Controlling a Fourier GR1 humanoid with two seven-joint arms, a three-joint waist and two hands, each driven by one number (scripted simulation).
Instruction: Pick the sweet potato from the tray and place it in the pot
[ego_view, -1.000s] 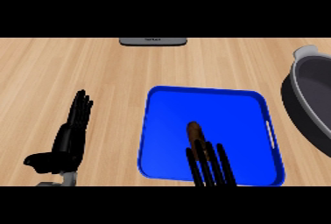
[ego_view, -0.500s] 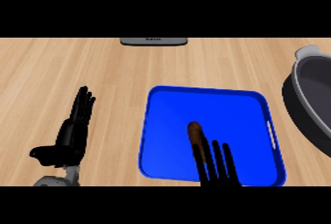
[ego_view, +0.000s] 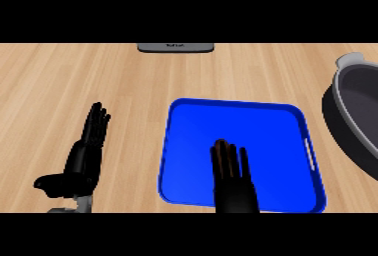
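- Okay, head view: wooden counter (ego_view: 88, 70) fills the scene, light grain, seen steeply from above.
- Grey flat object (ego_view: 176, 47) at the top edge, centre, partly cut off; small dark marking on it, unreadable. Well apart from everything else.
- Blue tray (ego_view: 244, 120) sits centre-right, rounded corners, raised rim, a pale slot handle on its right rim.
- Dark grey pot (ego_view: 353, 120) at the right edge, only its left part shows, pale handle lug at its top. Just beside the tray's right rim; whether they touch, cannot tell. The part of the inside that shows looks dark and bare.
- Right hand (ego_view: 235, 190) comes in from the lower edge over the tray's lower middle, fingers straight and close together, pointing up the view, palm down.
- Sweet potato (ego_view: 218, 146) is in the tray, lower middle, almost wholly hidden under the right hand's fingers; only a brownish sliver shows at the fingertips' left side. The hand is what blocks it.
- Fingers look straight and laid over it rather than curled round it; contact not clear.
- Left hand (ego_view: 83, 160) on the counter left of the tray, apart from it, fingers straight and together pointing up, thumb out to the lower left; holds nothing.
- Bit of grey forearm (ego_view: 72, 206) shows under the left hand at the lower edge.
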